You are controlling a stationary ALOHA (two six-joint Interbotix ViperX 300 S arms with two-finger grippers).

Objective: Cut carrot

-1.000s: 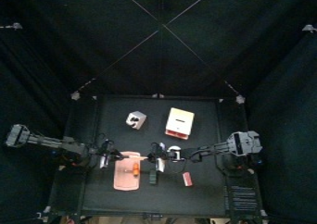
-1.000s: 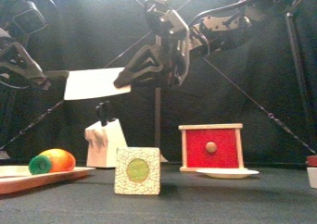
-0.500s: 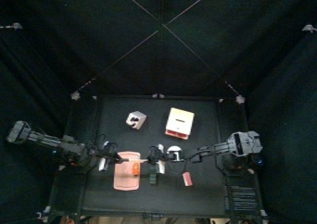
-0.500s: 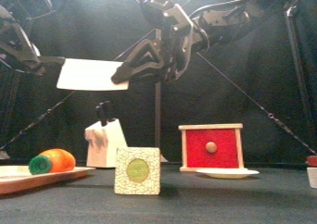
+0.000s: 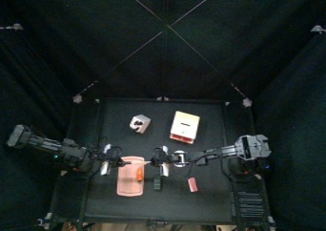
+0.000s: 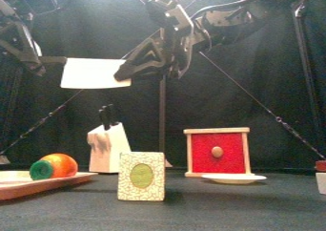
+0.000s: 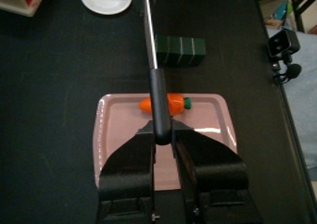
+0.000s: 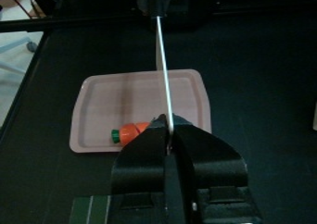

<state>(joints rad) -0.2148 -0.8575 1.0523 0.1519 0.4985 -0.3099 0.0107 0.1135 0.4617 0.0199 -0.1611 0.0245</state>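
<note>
A knife with a broad white blade [image 6: 95, 73] hangs high over the table, held between both arms. My left gripper [image 7: 162, 128] is shut on its black handle [image 7: 158, 89]. My right gripper [image 8: 166, 124] is closed on the blade's thin edge [image 8: 164, 70] at the other end. Below lies the carrot [image 7: 162, 105], orange with a green end, on the pink cutting board [image 7: 118, 135]. From the front, the carrot [image 6: 53, 165] rests on the board [image 6: 57, 181] at the far left. My left gripper hovers over the board [image 5: 128, 178], my right one just right of it.
A white knife block [image 6: 106, 144] stands behind the board. A green patterned card box [image 6: 141, 176] stands at the front middle. A red box [image 6: 216, 151] behind a white plate [image 6: 234, 178] is to its right. A small red thing [image 5: 193, 183] lies front right.
The left jaws have narrowed onto the knife handle. The knife and both grippers have risen a little.
</note>
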